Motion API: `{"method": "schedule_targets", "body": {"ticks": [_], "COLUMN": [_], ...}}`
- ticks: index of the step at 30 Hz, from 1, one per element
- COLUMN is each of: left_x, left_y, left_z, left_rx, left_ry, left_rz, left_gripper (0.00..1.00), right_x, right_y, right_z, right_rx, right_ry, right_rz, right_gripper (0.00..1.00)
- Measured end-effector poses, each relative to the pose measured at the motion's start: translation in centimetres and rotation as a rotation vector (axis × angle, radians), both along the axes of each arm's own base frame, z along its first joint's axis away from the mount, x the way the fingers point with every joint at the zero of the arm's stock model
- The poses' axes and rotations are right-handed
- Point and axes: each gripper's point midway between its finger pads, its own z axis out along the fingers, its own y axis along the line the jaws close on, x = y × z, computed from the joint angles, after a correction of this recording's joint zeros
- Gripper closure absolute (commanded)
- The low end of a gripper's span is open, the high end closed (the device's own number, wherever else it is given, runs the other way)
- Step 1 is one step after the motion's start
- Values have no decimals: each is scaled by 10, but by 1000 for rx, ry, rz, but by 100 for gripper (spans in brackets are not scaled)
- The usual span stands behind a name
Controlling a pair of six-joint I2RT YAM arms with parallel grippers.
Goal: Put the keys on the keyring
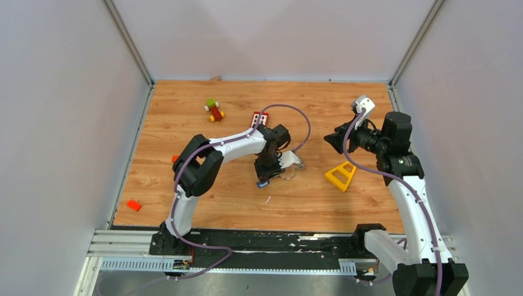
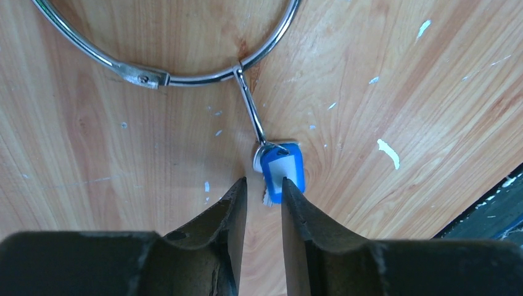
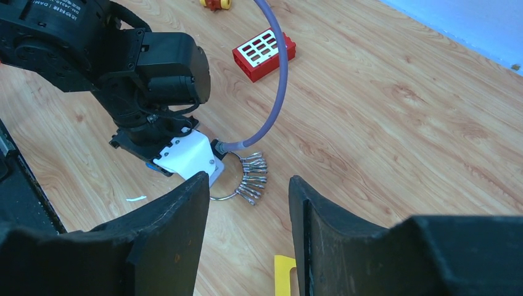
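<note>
**Left claw** [image 2: 264, 185]: two black fingers [image 2: 231, 209] at the bottom centre of the left wrist view. They are drawn narrow, with a slim strip of bare wood between them and nothing gripped. The claw points down at the pale wooden surface [image 2: 432, 92].

**Small silver key with a blue plastic tag** [image 2: 282, 171]: lies flat just above the claw tips. The lower edge of the tag meets the tip of the finger on the right of the frame; contact cannot be told. The shaft runs up and to the left, and its far end appears hooked over the ring wire.

**Thin round silver wire keyring** [image 2: 197, 78]: lies flat on the surface across the top of the frame, with only its lower arc in view. A small hinge clasp [image 2: 142, 75] sits on the left of the arc.

**Bunch of small silver keys** [image 3: 253, 179]: fanned on the ring at the centre of the right wrist view, just right of the left arm's white wrist plate [image 3: 188, 157].

**Right claw** [image 3: 248, 185]: fingers spread wide and empty, held above the surface and well apart from the ring.

**Yellow triangular block** [image 1: 340, 176]: right of centre in the overhead view, between the ring and the right arm.

**Red brick with a white grid face** [image 3: 264, 53]: top centre of the right wrist view.

**Small red block** [image 1: 133, 205]: lower left of the overhead view.

**Green, yellow and red toy piece** [image 1: 214, 110]: upper left of centre in the overhead view.
</note>
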Motion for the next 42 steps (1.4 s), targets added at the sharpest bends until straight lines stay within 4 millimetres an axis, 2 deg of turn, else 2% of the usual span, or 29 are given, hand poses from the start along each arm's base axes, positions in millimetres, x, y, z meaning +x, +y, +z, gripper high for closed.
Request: {"method": "schedule_targets", "body": {"ticks": [12,17,24,27,33,38,42], "left_x": [-1,-2,-3,-5,-2,-1,-3], "left_y": [10,12,23,22,8,-9,-15], "left_z": [-1,0,1,2,2,1,0], "left_rx": [19,14,3,-27,-102,-132,-120], "left_ry": [-42,-56,-112,-125,-148,-190,-220], "left_rz": [5,12,18,21,28,3,-19], "left_gripper": [62,55,34,31,32,40,50], "right_x": [-1,0,0,0,0,0,-1], "right_y": [1,0,0,0,0,-1,-1], "right_z": [0,0,0,0,0,1,1], "right_rx": [3,3,0,0,-2,-2,-1], "right_ry": [0,0,-3,-3,-5,-6,-8], "right_rz": [6,4,5,5,6,4,7], "right_gripper": [49,49,49,49,49,49,49]}}
